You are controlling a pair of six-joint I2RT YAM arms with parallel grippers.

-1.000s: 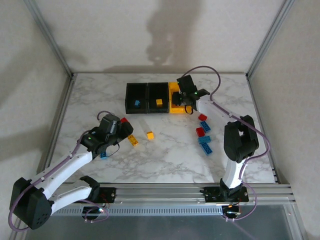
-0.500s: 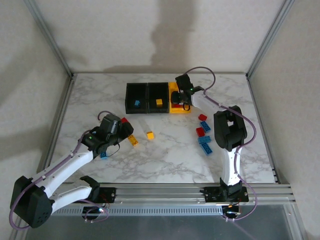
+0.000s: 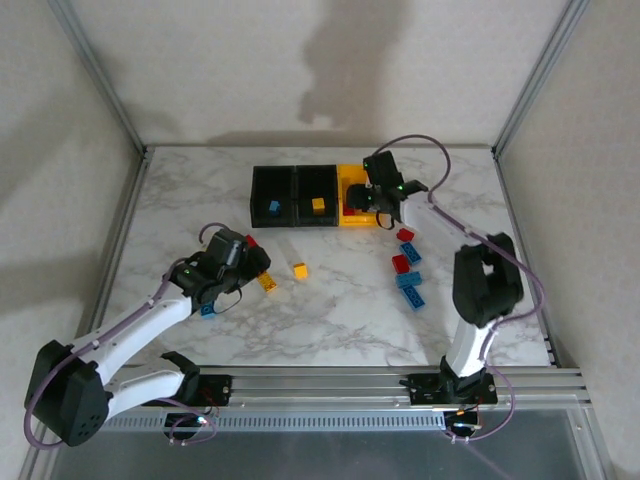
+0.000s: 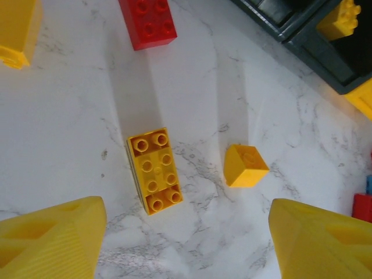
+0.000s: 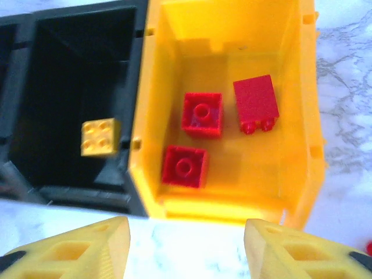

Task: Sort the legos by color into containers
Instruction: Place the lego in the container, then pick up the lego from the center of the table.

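The containers stand in a row at the back: two black bins (image 3: 273,196) (image 3: 317,196) and a yellow bin (image 3: 352,195). The yellow bin (image 5: 290,70) holds three red legos (image 5: 202,114); the black bin next to it holds a yellow one (image 5: 102,137). My right gripper (image 5: 186,250) is open and empty, over the yellow bin, as seen from above (image 3: 380,212). My left gripper (image 4: 186,244) is open above the table, just short of a long yellow lego (image 4: 154,171) and a small yellow lego (image 4: 245,165). A red lego (image 4: 147,22) lies beyond them.
Several red and blue legos (image 3: 405,265) lie in a loose line on the right side of the table. A blue lego (image 3: 207,310) lies under my left arm, and another blue lego (image 3: 273,207) sits in the left black bin. Metal frame posts border the table.
My right gripper has opened and stayed over the yellow bin. My left gripper has opened wider.
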